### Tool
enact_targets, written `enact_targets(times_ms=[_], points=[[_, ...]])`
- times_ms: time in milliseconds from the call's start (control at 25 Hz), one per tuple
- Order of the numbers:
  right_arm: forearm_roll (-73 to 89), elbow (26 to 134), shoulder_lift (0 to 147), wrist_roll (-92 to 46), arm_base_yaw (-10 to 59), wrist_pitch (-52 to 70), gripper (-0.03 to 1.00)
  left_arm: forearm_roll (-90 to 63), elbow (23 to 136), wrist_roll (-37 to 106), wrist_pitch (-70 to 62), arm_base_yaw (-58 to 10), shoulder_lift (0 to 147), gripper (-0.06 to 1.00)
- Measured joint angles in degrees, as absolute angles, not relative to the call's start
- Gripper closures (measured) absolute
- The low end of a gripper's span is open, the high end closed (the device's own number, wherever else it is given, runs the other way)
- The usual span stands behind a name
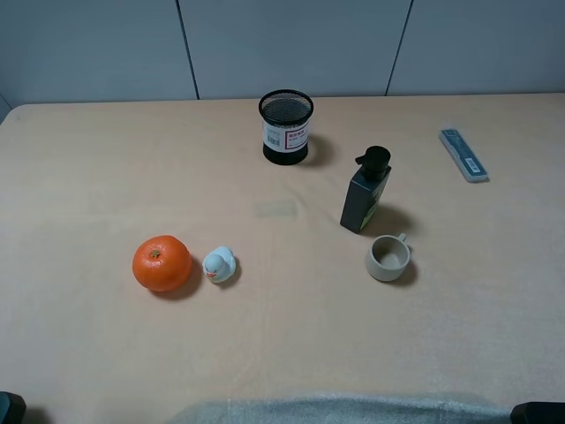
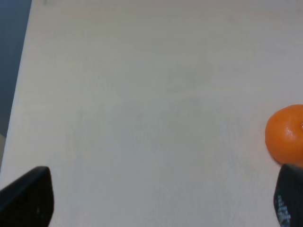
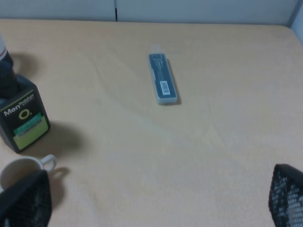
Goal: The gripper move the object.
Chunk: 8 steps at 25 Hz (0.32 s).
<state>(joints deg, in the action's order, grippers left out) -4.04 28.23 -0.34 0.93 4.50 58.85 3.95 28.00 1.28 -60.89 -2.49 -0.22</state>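
From up high, the whole pale surface [image 1: 282, 344] is laid out, and neither arm reaches over it: only dark corners show at the near edge. The cup [image 1: 387, 258], small and beige-grey, stands upright and empty right of centre, its little handle pointing toward the far right. Just behind it, close but apart, stands the dark pump bottle [image 1: 365, 191]. Further back sits the black mesh pen holder [image 1: 285, 127], and off toward the far right lies a flat grey-blue case [image 1: 463, 155]. Over on the left, the orange [image 1: 161, 262] and a small light blue duck toy [image 1: 219, 264] sit just beside each other.

Now the right wrist camera, which gives what the high view cannot: the right hand [image 3: 151, 203], its two black fingertips [image 3: 26, 201] spread wide with nothing between them, hanging over bare surface. The cup [image 3: 19, 171] peeks in at the frame's edge, partly hidden behind one fingertip, handle visible; whether they touch I cannot tell. The bottle [image 3: 21, 113] shows a label here, and the case [image 3: 162, 78] lies well clear.

The left wrist camera shows the left hand [image 2: 163, 198] just as wide apart and holding nothing, with the orange [image 2: 286, 134] near one fingertip. The cup does not show in this view.
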Motion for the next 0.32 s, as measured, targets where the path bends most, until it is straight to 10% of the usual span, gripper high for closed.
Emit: enact_targets(times_ms=[320], points=[[-4.04,28.23,-0.34,0.93,4.50,58.85,0.28,3.95,28.00,1.35,-60.89,-2.49,-0.22,0.03]])
